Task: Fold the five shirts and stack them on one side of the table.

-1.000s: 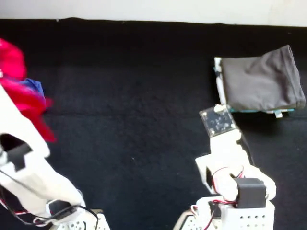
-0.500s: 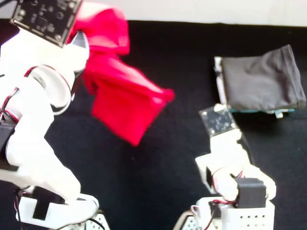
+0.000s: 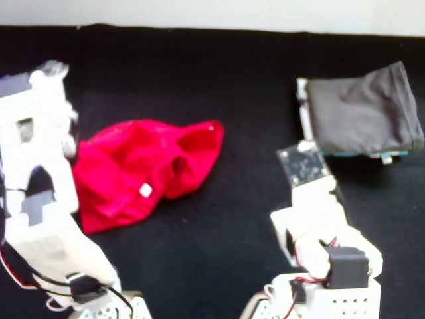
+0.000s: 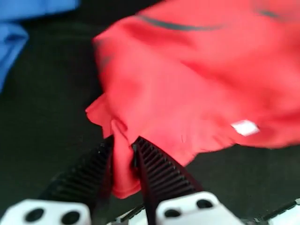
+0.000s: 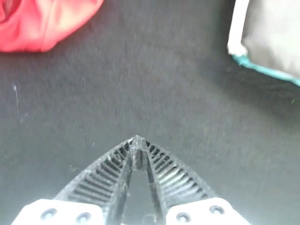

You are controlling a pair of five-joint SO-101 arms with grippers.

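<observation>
Black table cover (image 3: 219, 80) under crumpled red shirt (image 3: 139, 169), pale wall (image 3: 265, 13) beyond it. Left gripper (image 4: 123, 143) clamps the red shirt's edge. Right gripper (image 5: 137, 144) closed, empty, beside it. Folded grey stack (image 3: 362, 113) well apart from the red shirt.

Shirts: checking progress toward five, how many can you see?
5, it seems: a red shirt crumpled mid-table, in the left gripper; a blue shirt near it; a folded grey shirt far right, with a white edge and a teal edge beneath, possibly more shirts.
</observation>
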